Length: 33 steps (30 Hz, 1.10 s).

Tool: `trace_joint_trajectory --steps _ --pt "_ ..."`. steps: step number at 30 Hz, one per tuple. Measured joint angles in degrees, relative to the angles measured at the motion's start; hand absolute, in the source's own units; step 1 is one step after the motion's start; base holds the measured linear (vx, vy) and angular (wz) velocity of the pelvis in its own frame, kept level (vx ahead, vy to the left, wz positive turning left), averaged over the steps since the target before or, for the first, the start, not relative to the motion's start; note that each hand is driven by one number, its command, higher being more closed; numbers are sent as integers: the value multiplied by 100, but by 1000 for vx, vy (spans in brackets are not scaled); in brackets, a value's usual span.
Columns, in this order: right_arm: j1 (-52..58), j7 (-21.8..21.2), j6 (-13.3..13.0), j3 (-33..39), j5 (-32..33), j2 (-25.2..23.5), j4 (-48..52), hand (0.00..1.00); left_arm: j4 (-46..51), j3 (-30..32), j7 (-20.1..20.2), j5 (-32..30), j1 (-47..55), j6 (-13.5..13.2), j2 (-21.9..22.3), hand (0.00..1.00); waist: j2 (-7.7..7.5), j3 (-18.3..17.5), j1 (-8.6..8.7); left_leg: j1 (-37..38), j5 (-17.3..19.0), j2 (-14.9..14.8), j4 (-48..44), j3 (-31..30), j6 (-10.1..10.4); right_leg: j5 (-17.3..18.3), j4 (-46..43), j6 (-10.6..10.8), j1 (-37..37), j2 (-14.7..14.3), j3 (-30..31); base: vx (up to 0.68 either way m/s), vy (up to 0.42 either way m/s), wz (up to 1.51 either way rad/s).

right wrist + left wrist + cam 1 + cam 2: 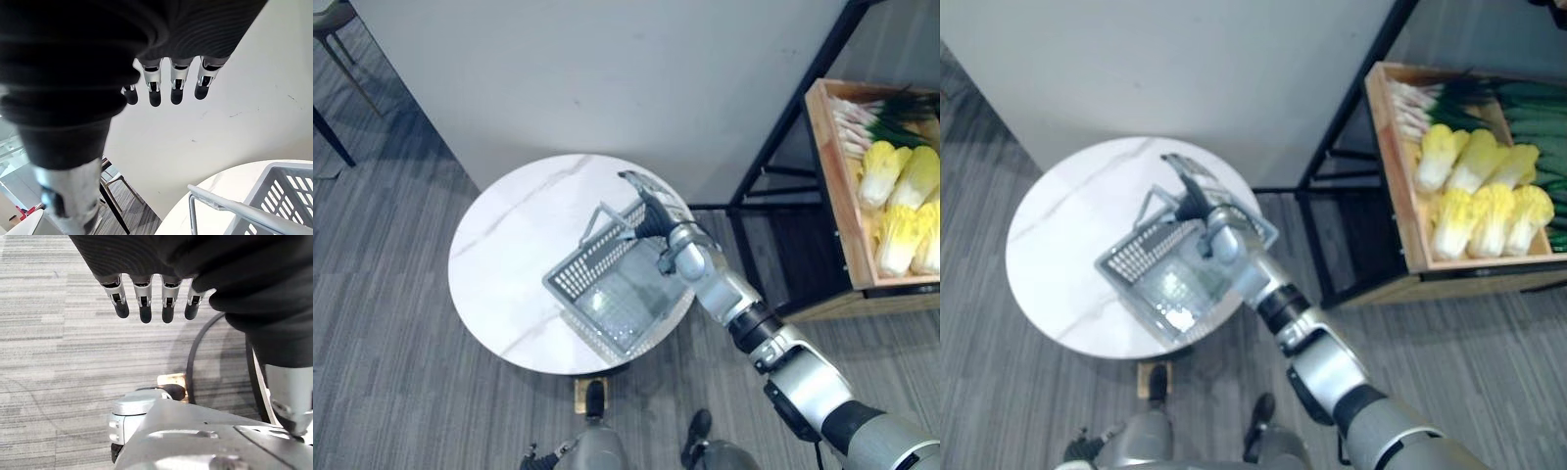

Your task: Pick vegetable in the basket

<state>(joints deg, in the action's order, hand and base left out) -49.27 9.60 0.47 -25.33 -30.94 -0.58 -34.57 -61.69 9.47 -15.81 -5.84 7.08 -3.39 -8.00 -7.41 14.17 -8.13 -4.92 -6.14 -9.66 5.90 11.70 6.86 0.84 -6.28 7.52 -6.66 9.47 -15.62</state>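
Note:
A grey plastic basket [607, 284] stands on the right part of a round white marble table [509, 235], with nothing in it and its handle [220, 203] raised. My right hand [644, 201] hovers over the basket's far edge, fingers [177, 88] straight and holding nothing. The vegetables lie in a wooden crate [832, 186] to the right: pale yellow cabbages [901, 196] and green onions [881, 117]. My left hand [146, 298] hangs low over the floor with relaxed fingers, empty.
The crate rests on a black metal shelf frame [773, 147] right of the table. A light wall [607, 69] runs close behind the table. A chair [328, 39] stands at the far left on grey striped carpet.

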Motion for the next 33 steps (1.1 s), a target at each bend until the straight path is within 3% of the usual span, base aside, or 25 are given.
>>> trace_joint_trajectory --steps 2,13,33 --pt "-1 10 -4 0 0 -39 -104 0 -12 1 -75 -18 -30 108 -3 0 -32 -21 0 -37 6 -5 0 -32 11 1 1 -1 -10 1 -43 -26 11 11" --pt "-247 226 14 284 55 20 -962 0 -55 -1 -194 -132 -154 107 2 0 -61 -40 -26 -388 -113 57 -16 -322 -57 46 -196 -63 -233 91 -312 19 3 13" --pt "-627 373 81 634 178 262 -1147 0 -103 -78 -396 -101 -537 88 124 0 254 249 -43 -788 -176 107 -33 -451 -62 255 -703 -101 -821 238 -320 12 -3 2"
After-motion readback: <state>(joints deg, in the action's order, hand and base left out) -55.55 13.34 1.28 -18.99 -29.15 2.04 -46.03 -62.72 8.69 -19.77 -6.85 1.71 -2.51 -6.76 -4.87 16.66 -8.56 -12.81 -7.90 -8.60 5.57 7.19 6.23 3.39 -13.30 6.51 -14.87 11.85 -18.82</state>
